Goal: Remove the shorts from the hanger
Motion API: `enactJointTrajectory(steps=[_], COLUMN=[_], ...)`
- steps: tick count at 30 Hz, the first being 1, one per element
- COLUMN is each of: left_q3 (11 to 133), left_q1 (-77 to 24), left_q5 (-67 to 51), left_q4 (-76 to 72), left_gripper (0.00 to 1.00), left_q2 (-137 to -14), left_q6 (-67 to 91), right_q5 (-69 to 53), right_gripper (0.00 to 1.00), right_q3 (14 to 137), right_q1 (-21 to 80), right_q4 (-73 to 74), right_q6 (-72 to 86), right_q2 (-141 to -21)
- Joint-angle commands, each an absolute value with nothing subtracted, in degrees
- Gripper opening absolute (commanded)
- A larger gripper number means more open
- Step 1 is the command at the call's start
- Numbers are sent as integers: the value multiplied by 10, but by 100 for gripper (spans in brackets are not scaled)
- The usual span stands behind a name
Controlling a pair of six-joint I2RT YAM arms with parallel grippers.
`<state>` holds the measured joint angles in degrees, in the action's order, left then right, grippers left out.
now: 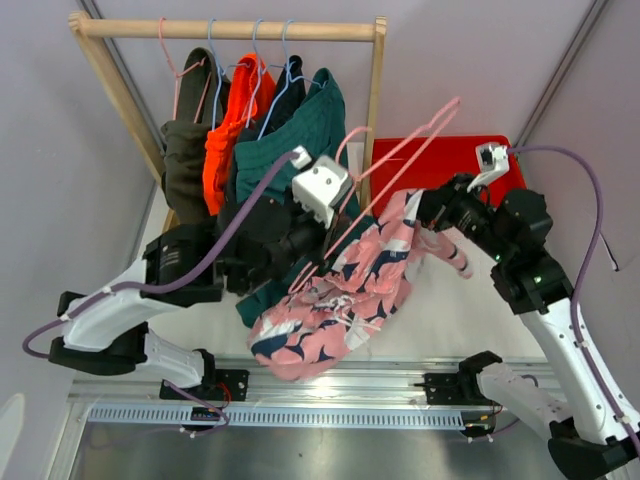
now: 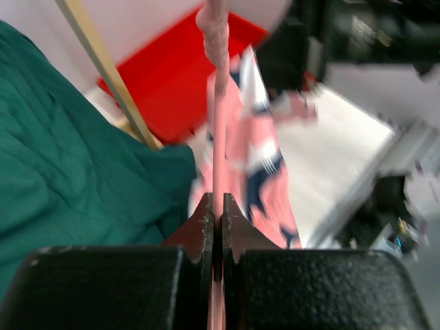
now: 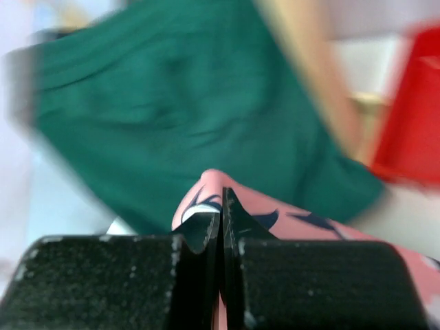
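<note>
The pink printed shorts (image 1: 335,300) hang in mid-air in front of the rack, already free of a pink wire hanger (image 1: 405,155) that is off the rail and tilted. My left gripper (image 1: 312,252) is shut on that hanger's wire (image 2: 218,103), with the pink shorts (image 2: 251,144) just beyond it. My right gripper (image 1: 428,210) is shut on a fold of the pink shorts (image 3: 275,213) at their upper right edge. The olive shorts (image 1: 185,150), orange shorts (image 1: 228,130), navy shorts (image 1: 292,88) and teal shorts (image 1: 305,130) hang on the rail.
The wooden rack (image 1: 230,30) stands at the back, its right post (image 1: 374,110) close behind the hanger. A red bin (image 1: 450,160) sits on the table to the right of the rack. The teal shorts (image 3: 172,103) fill the space right behind my left gripper.
</note>
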<state>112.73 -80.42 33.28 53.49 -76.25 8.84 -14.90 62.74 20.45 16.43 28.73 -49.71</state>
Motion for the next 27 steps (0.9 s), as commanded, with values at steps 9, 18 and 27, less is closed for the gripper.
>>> enactJointTrajectory(steps=[9,18,27], left_q3=[1182,1048,983], left_q1=[-775,-775,-762], left_q5=[483,480,483], left_q4=[158,263,309], left_gripper=[0,0,0], left_q2=[-723,-636,-632], left_q6=[-145,-36,32], right_q5=[-122,-283,-295], right_gripper=[0,0,30], right_q3=[1040,1580,1293], right_q1=[208,-60,-70], right_q4=[217,165,13], right_q6=[185,386,325], right_q2=[-709,-1109,-1132])
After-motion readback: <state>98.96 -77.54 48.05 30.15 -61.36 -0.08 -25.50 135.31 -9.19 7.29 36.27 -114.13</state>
